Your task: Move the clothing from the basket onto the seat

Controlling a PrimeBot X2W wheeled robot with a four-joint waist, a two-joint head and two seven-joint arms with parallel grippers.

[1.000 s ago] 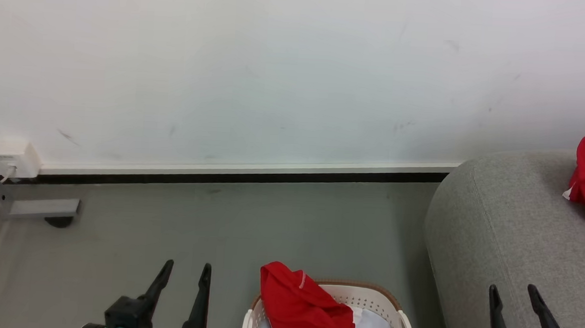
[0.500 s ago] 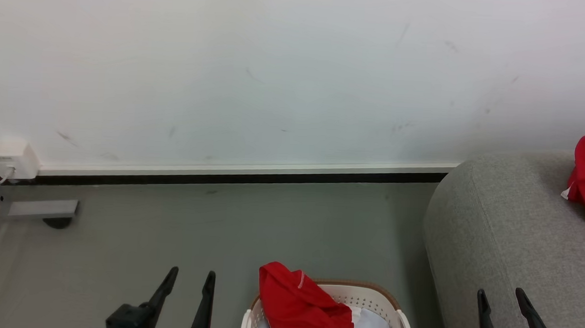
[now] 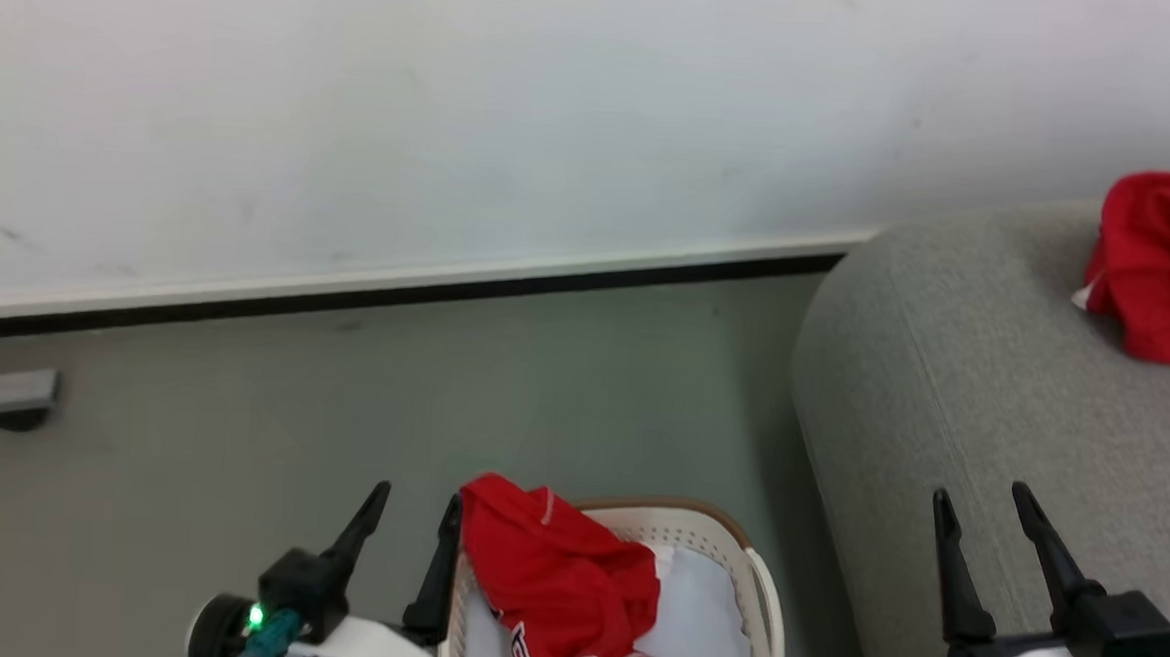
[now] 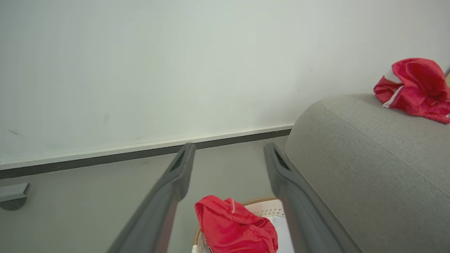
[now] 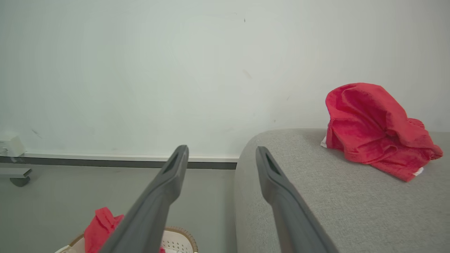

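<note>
Head view — basket (image 3: pixel 767 608) beside left claw (image 3: pixel 418 492)

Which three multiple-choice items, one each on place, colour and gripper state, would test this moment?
1. Where is the basket?
A. on the floor beside the seat
B. on the seat
C. on a table
2. What colour is the garment lying on the seat?
A. blue
B. red
C. white
3. How are the left gripper and right gripper?
A. both shut
B. one shut
C. both open, empty

Answers:
1 A: it stands on the floor at the seat's end.
2 B: red cloth on grey upholstery.
3 C: fingers spread, nothing gripped.
</note>
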